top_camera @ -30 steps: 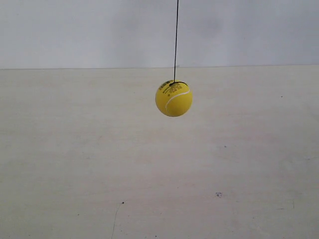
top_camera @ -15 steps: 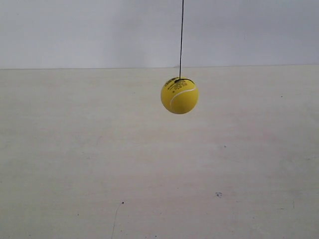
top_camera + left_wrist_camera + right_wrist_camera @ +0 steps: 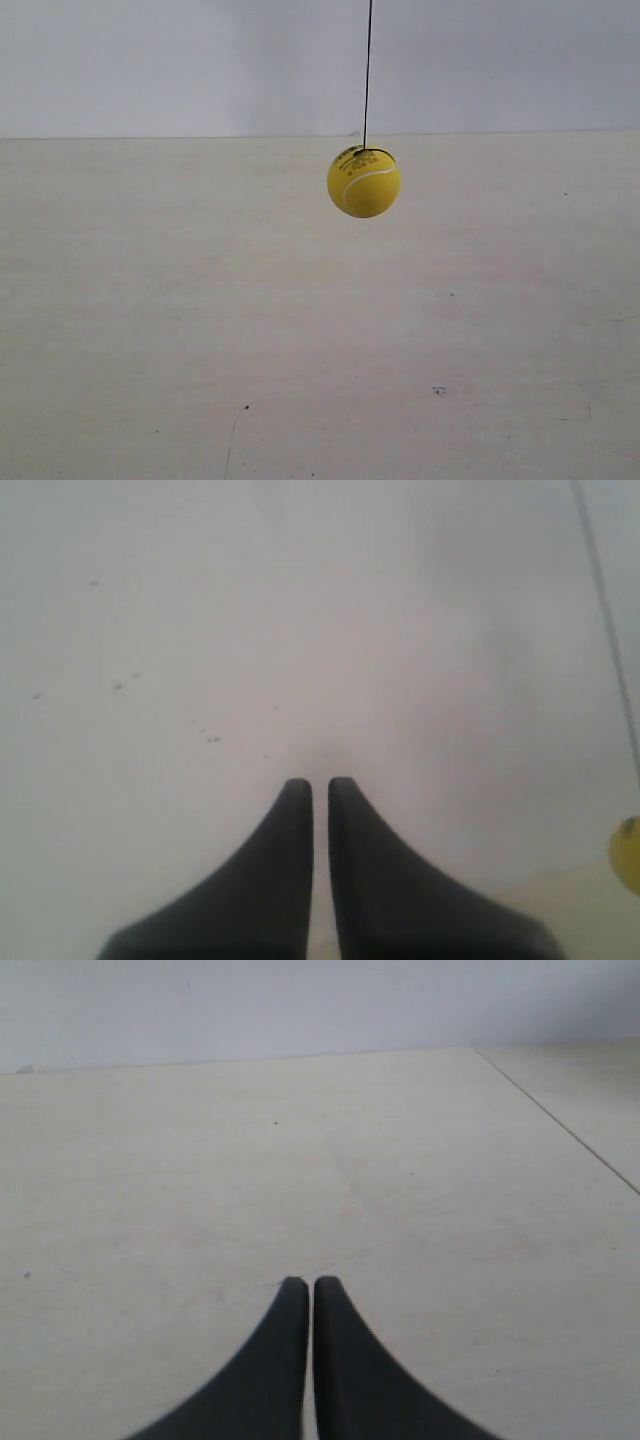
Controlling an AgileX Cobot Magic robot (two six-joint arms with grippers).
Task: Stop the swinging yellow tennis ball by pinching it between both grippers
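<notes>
Since a second ago the yellow tennis ball (image 3: 364, 181) has swung up and toward the exterior view's right, hanging on its dark string (image 3: 367, 70) above the pale counter (image 3: 200, 330). From the left wrist, the left claw (image 3: 320, 785) sits pressed together, empty, with a sliver of the ball off to one side. From the right wrist, the right claw (image 3: 312, 1283) is likewise together, over the counter.

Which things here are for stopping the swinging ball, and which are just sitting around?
For the job:
yellow tennis ball, hanging on its string
left end effector, shut
right end effector, shut

Just there:
pale table
white wall
small dark specks on the table
</notes>
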